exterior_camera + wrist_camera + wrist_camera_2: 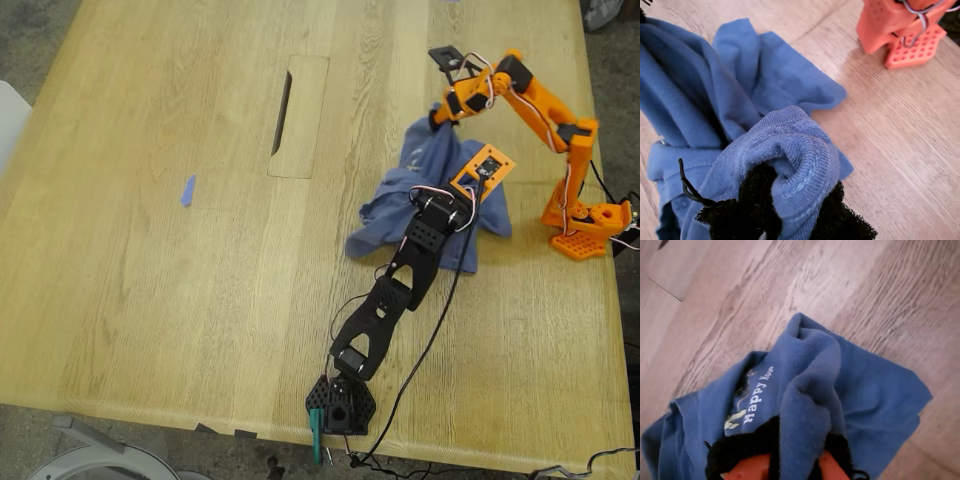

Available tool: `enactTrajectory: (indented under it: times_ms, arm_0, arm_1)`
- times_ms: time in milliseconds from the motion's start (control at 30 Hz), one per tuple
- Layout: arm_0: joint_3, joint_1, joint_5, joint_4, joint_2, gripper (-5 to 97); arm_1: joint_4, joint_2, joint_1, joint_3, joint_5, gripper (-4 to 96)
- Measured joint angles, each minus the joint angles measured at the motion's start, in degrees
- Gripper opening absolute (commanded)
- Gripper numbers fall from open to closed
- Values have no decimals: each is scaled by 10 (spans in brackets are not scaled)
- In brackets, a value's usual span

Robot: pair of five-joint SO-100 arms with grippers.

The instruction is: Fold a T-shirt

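The slate-blue T-shirt (385, 215) lies bunched up on the wooden table toward the exterior view's right, between the two arms. My first gripper (795, 205), on the black arm, is shut on a ribbed hem fold of the T-shirt (765, 75), near the heap's middle (470, 197). My second gripper (795, 455), on the orange arm, is shut on another fold and holds it raised at the far side of the heap (442, 115). White lettering (757, 397) and a bit of pale print show on the T-shirt (875, 395) below that fold.
A small blue tape scrap (187, 190) lies toward the exterior view's left. A rectangular cutout panel (298, 115) sits in the table's far middle. The orange arm's base (590, 225) stands at the exterior view's right edge, the black arm's base (340, 400) at the near edge, with cables trailing.
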Motion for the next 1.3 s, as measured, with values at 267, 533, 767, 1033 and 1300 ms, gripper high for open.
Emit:
enactTrajectory:
  times_ms: [267, 533, 767, 1033, 1300]
  arm_0:
    - [43, 33, -22, 0, 16, 0]
    - [43, 78, -25, 0, 16, 0]
    - [11, 140, -26, 0, 16, 0]
    - [-61, 190, -40, 0, -21, 0]
    - [-62, 210, -50, -1, -69, 0]
  arm_1:
    - [0, 105, -10, 165, 11, 0]
    - [0, 222, 16, 309, 18, 0]
    - [0, 316, 55, 433, 19, 0]
    - [0, 394, 90, 529, 19, 0]
    - [-38, 467, 90, 650, 31, 0]
